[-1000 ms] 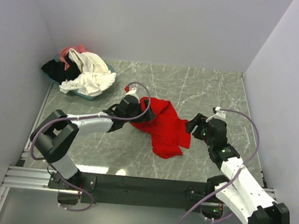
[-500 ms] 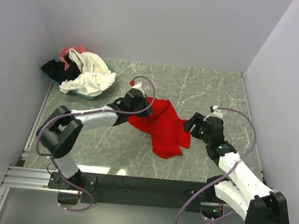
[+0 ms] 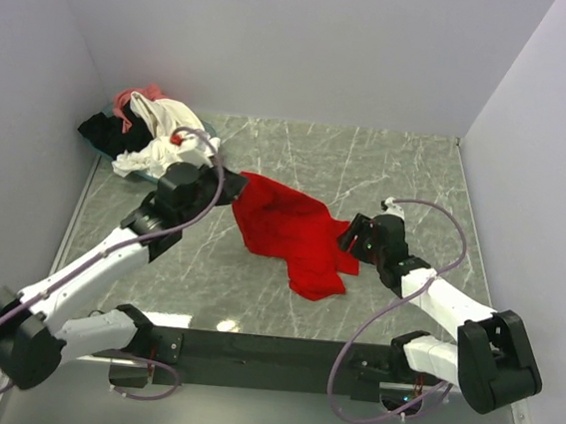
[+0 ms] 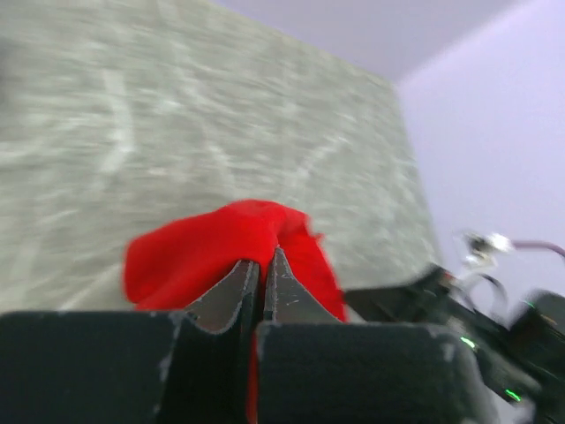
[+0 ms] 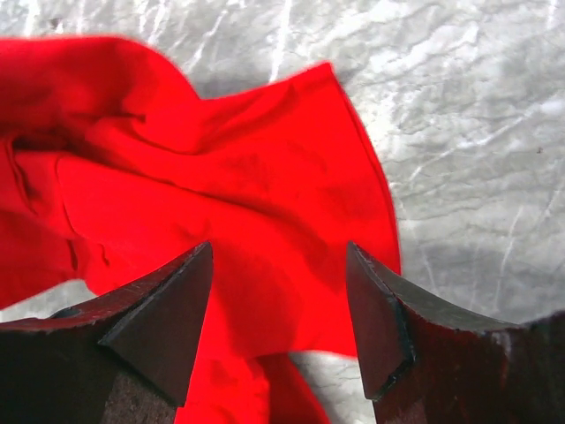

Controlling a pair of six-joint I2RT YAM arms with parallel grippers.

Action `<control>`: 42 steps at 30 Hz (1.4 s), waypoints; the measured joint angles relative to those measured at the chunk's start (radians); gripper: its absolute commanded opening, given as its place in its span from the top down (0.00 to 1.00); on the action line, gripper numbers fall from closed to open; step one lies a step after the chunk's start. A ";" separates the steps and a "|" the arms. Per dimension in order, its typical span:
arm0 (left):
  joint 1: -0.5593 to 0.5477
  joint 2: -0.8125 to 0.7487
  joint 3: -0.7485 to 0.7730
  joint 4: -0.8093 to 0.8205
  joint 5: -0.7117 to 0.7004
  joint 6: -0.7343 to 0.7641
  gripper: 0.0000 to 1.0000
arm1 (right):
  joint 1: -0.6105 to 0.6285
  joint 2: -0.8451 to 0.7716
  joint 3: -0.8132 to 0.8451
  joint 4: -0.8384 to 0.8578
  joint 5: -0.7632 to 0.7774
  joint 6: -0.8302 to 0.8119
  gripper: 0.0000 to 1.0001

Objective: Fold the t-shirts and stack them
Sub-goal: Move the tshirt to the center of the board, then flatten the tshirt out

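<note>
Your left jaws, pinching a corner of the bright red cloth t-shirt [image 3: 291, 235], have pulled it back-left across the grey marble worktop [image 3: 397, 173]; right jaws wide at its right edge. Spreading has begun.

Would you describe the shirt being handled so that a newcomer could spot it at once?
On the grey marbled table, look near the middle. The red t-shirt lies crumpled there, one corner pinched in the left claw. It alone is bright red; the other shirts, white, black and pink, sit heaped at the far-left corner.
</note>
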 measured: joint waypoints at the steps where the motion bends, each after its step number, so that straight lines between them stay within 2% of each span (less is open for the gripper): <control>1: 0.014 -0.035 -0.022 -0.019 -0.033 0.007 0.99 | 0.003 -0.005 0.000 0.001 0.000 0.000 0.32; 2: 0.027 -0.056 -0.038 -0.035 -0.060 0.012 0.99 | 0.005 -0.009 0.000 0.001 0.000 0.000 0.32; 5: 0.066 -0.056 -0.068 -0.092 -0.166 0.035 0.65 | 0.008 -0.033 0.000 0.001 0.000 0.001 0.32; 6: 0.076 -0.039 -0.072 -0.114 -0.198 0.040 0.45 | 0.009 -0.044 0.000 0.001 0.000 0.002 0.32; 9: 0.084 0.016 -0.092 -0.167 -0.265 0.049 0.26 | 0.015 -0.085 0.000 0.000 0.001 0.003 0.32; 12: 0.047 0.025 -0.113 -0.203 -0.345 0.046 0.25 | 0.018 -0.134 0.000 -0.008 0.003 0.003 0.32; 14: -0.024 0.021 -0.122 -0.204 -0.404 0.047 0.27 | 0.018 -0.163 0.000 -0.014 0.005 0.003 0.32; 19: -0.175 0.065 -0.150 -0.151 -0.422 0.048 0.40 | 0.018 -0.211 0.000 -0.015 0.005 0.003 0.31; 21: -0.193 0.127 -0.153 -0.132 -0.414 0.053 0.43 | 0.018 -0.214 0.000 -0.014 0.000 0.004 0.32; 27: -0.209 0.347 -0.153 -0.112 -0.362 0.072 0.44 | 0.018 -0.208 0.000 -0.014 -0.005 0.005 0.32; 42: -0.290 0.511 -0.071 -0.062 -0.338 0.115 0.44 | 0.019 -0.153 0.000 -0.005 -0.009 0.008 0.32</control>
